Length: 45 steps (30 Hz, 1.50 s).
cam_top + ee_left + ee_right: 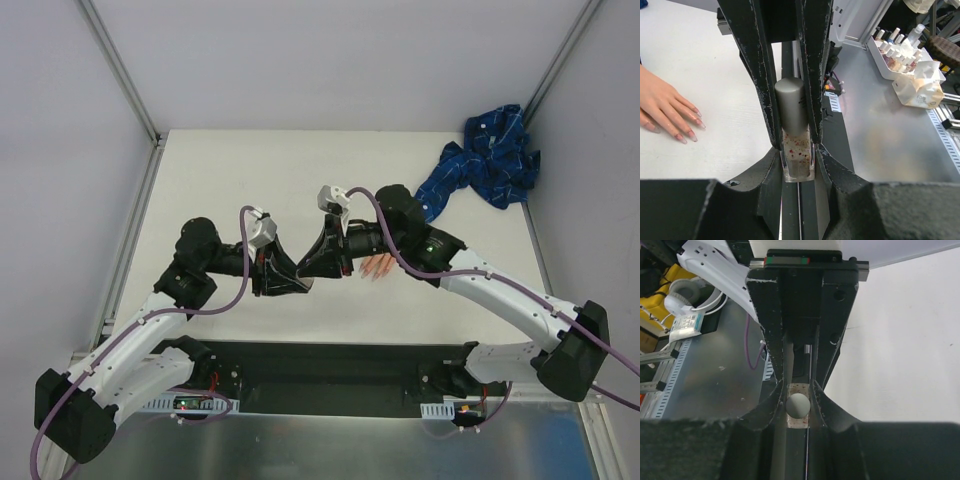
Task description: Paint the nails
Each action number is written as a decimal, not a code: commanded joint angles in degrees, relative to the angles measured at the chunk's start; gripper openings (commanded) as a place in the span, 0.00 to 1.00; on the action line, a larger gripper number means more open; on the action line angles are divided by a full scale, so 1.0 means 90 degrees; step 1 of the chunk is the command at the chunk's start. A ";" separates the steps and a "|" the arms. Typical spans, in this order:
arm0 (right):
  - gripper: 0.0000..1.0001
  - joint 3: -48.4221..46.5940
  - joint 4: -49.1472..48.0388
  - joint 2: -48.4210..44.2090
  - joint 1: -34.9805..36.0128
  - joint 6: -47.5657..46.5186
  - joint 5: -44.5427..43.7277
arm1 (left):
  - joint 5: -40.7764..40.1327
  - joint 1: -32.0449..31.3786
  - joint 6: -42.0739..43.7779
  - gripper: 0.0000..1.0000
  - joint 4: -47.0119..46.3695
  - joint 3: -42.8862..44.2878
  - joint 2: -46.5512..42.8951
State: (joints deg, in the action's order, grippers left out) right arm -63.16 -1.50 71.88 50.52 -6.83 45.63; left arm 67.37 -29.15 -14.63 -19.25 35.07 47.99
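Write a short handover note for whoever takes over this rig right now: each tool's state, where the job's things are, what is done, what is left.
Left tool: shut on the glass body of the bottle.
Right tool: shut on the cap, meeting the left one tip to tip.
The hand lies palm down on the table, beside the tools; the nails are glossy pink.
Done: bottle gripped at both ends.
Left: the cap is on, so unscrew it, draw the brush out and paint each nail.
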 commanded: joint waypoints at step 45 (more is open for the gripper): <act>0.26 -0.2096 0.2345 0.1174 0.2092 0.3728 -0.8791 | -0.2897 -0.0072 0.1401 0.00 0.1367 0.0508 -0.0449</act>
State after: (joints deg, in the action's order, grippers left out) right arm -85.69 25.15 86.19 70.32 28.12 -34.09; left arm 36.23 -29.30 -3.36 -5.41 37.06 44.75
